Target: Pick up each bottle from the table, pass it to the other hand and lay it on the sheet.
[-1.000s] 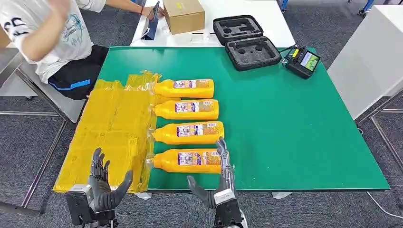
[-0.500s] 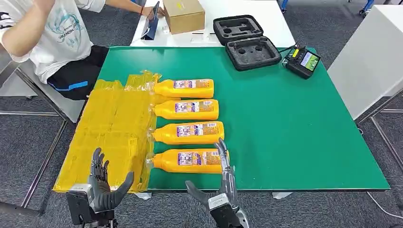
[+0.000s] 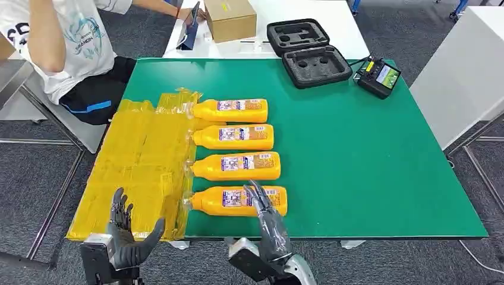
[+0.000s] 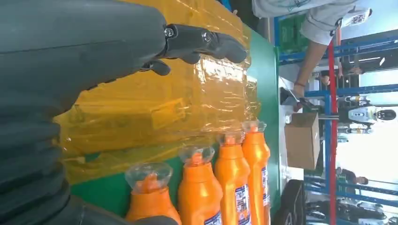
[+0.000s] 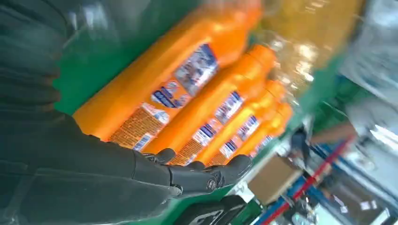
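Head view: 4 orange bottles lie on their sides in a row on the green table, caps toward the yellow sheet, which is just beside them. Nearest bottle is last in the row, closest to the robot. Right hand is over that bottle's label end, fingers spread, holding nothing; can't tell if fingertips touch it. Left hand hovers over the sheet's near corner, well apart from the bottle, fingers apart, empty. Beyond the bottles, at the table's far edge: 1 open black foam case, 1 small screen device. 1 cardboard box on the white table behind; 1 person seated beside the sheet's far side.

Left wrist view: fingers spread over the sheet, nothing gripped; 4 clear caps face the sheet.

Right wrist view: blurry; fingers extended above nearest bottle's label, not closed.

Step in hand, my read: grasping nearest bottle w/ right hand. Do it well by wrapping around the body mid-label, thumb opposite fingers, keeping clear of the neighbour bottle, then lifting level so left hand can take the free end.
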Tool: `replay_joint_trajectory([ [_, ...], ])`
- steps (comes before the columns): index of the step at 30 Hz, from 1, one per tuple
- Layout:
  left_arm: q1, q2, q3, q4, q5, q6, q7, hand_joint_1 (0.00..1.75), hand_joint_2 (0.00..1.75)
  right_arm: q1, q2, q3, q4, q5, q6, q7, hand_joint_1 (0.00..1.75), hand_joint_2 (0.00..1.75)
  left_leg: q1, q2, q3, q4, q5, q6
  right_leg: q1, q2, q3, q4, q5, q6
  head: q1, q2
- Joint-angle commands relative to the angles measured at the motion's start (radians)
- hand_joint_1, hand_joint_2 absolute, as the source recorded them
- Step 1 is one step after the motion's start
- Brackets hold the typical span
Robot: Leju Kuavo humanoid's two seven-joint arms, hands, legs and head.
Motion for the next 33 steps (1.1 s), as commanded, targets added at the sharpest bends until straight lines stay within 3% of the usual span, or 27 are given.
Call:
replay_joint_trajectory([
  [1,0.012,-0.045,0.090,-0.020,-0.029,-0.040,0.019,0.00,1.75,-0.168,-0.072,-0.026,0.059,0.126,0.170,0.173,0.00,1.75,-0.001,0.002,0.005,0.000,-0.002,0.000,-0.001,0.004,0.004,0.000,-0.001,0.000,0.000,0.000],
  [7,-0.004,-0.060,0.113,-0.017,-0.044,-0.056,0.028,0.00,1.75,-0.273,-0.066,0.020,0.158,0.144,0.236,0.224,0.00,1.75,0.000,0.002,0.006,-0.001,-0.001,0.000,0.000,0.003,0.006,-0.001,-0.001,0.000,0.000,0.000],
  [14,-0.020,-0.065,0.127,-0.012,-0.044,-0.053,0.035,0.00,1.75,-0.327,-0.060,0.033,0.213,0.144,0.257,0.234,0.00,1.75,0.000,0.001,0.003,-0.001,0.000,0.000,0.000,0.002,0.003,-0.001,0.000,0.000,0.000,0.000],
  [33,-0.019,-0.081,0.151,-0.020,-0.044,-0.055,0.044,0.00,1.75,-0.367,-0.046,0.074,0.289,0.140,0.291,0.249,0.00,1.75,0.000,0.000,0.005,-0.001,-0.001,0.000,0.000,0.001,0.004,-0.001,-0.001,0.000,0.000,0.000],
])
